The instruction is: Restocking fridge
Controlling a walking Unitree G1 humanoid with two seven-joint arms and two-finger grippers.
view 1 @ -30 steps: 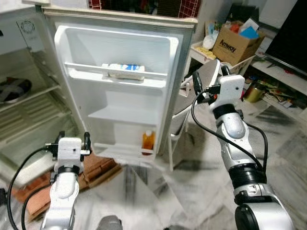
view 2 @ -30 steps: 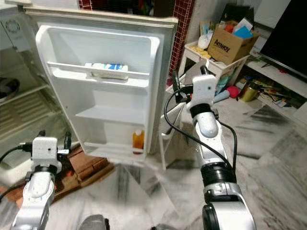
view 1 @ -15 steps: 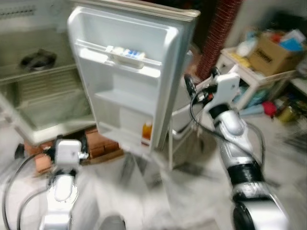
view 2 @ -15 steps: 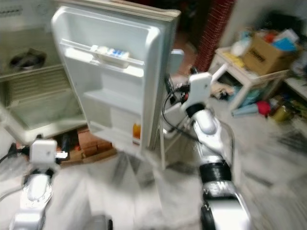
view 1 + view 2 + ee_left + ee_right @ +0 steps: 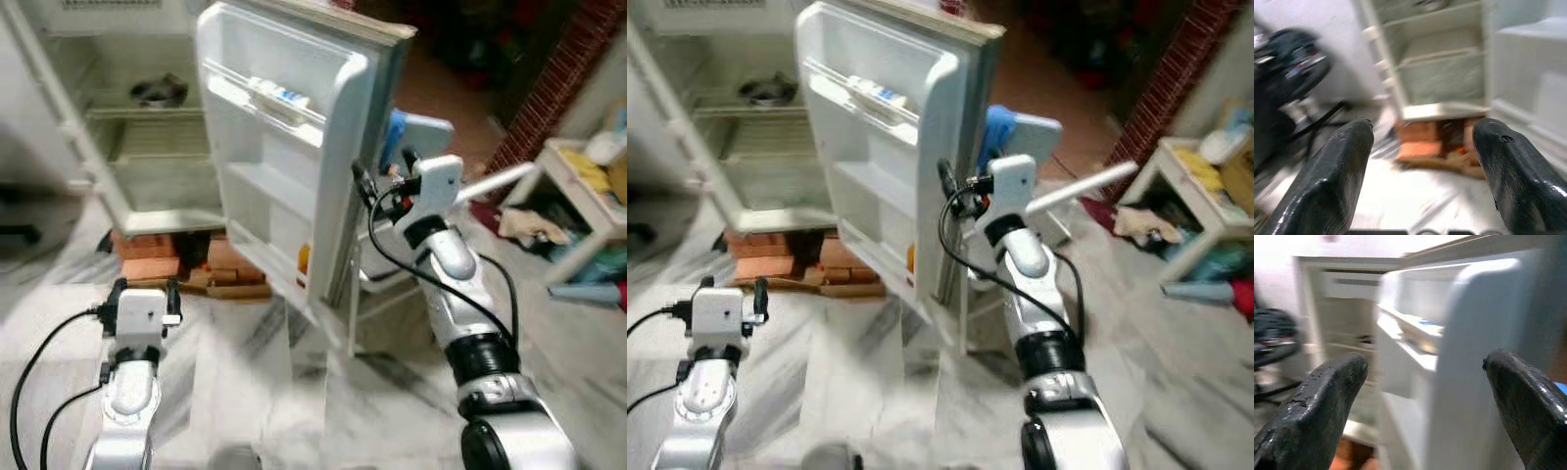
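The white fridge (image 5: 69, 108) stands open, its door (image 5: 284, 166) swung out toward me. A white and blue carton (image 5: 279, 96) lies on the door's top shelf and an orange bottle (image 5: 305, 258) stands in the bottom one. My right gripper (image 5: 384, 174) is raised at the door's outer edge; in the right wrist view its fingers (image 5: 1317, 401) are spread wide with that edge (image 5: 1459, 362) ahead between them, so it is open. My left gripper (image 5: 145, 286) is held low over the floor, open and empty, its fingers (image 5: 1332, 181) pointing at the fridge's base.
A dark bowl (image 5: 162, 91) sits on a fridge shelf. Red bricks (image 5: 176, 266) lie under the fridge. A blue-backed chair (image 5: 416, 137) stands behind the door, a white table (image 5: 588, 186) with clutter at the right. A dark blurred object (image 5: 1288, 63) is left of the fridge. The floor is marble.
The camera has swung and pulled back, so the fridge interior now shows more fully. My right gripper has stayed at the door's edge and the left stays low.
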